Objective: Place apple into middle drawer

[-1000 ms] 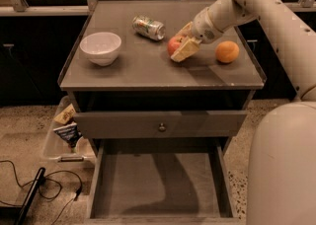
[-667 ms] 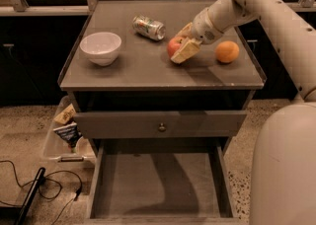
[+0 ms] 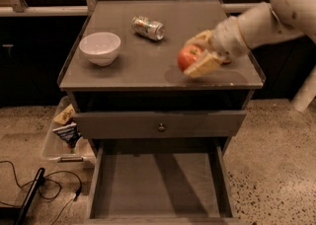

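Apple prob firm, slick, bruisable, light; held w/ gripper fingers clamped across its middle, above worktop; middle drawer open below.

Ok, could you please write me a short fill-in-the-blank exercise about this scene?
1. The gripper, over the right front of the cabinet top, is shut on the red ____.
2. The can lies on its ____.
3. The middle drawer stands ____.
4. The bowl is ____ in colour.
Missing words: apple; side; open; white.
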Robot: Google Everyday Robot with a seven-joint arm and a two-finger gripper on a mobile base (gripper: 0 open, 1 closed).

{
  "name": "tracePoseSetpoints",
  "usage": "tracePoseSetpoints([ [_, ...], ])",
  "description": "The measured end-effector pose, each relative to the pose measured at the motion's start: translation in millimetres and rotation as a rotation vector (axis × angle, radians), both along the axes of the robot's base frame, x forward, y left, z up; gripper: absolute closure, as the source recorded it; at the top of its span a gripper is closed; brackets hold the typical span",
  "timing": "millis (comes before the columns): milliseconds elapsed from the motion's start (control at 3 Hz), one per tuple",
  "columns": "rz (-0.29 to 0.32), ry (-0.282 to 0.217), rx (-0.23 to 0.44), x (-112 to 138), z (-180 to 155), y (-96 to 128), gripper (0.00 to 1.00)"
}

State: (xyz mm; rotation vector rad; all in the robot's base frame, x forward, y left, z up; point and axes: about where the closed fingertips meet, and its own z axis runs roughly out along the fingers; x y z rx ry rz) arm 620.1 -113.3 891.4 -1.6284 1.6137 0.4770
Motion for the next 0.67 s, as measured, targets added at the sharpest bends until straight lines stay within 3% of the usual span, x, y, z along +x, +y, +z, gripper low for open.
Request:
tracePoseSetpoints([
  [333,0.035,-0.053,0.031,-63.5,-4.3,-12.6,1.00],
  [667,-0.008,-0.032,0.049,-120.6,-33.6,-32.7,1.00],
])
